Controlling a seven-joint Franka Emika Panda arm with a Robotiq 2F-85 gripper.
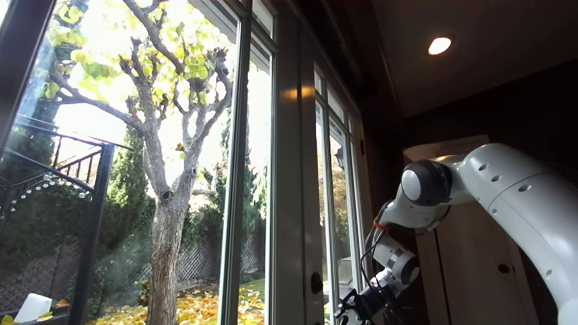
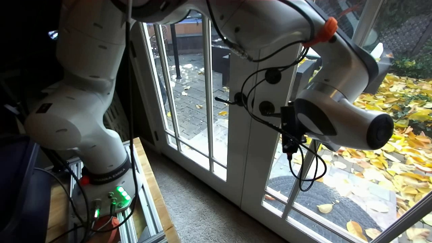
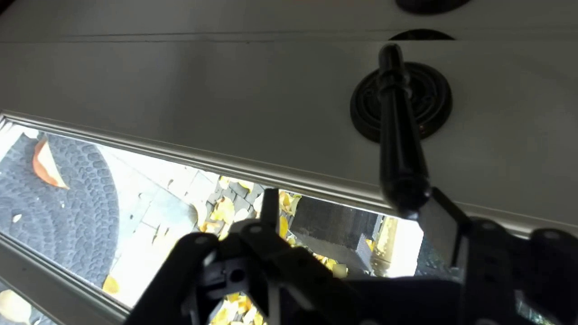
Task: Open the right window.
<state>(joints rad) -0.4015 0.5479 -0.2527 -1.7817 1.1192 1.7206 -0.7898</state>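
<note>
The right window (image 1: 336, 189) is a tall glass casement in a slim white frame. It also shows in an exterior view (image 2: 263, 148) and fills most of the wrist view (image 3: 271, 99). It looks closed, its edge flush along the seam. Its black lever handle (image 3: 402, 144) sits on a round plate and also shows in an exterior view (image 2: 266, 108). My gripper (image 3: 352, 198) is open. The lever's free end lies between the fingers, right against or very near the right fingertip; I cannot tell if they touch. The gripper also shows in both exterior views (image 1: 342, 309) (image 2: 287, 125).
The neighbouring left window (image 2: 236, 152) has its own black lever (image 2: 226, 100). A round black lock (image 2: 272, 76) sits above the right window's handle. Loose cables (image 2: 317, 168) hang below the wrist. The arm stands on a wooden table (image 2: 158, 202) beside a dark bin (image 2: 20, 189).
</note>
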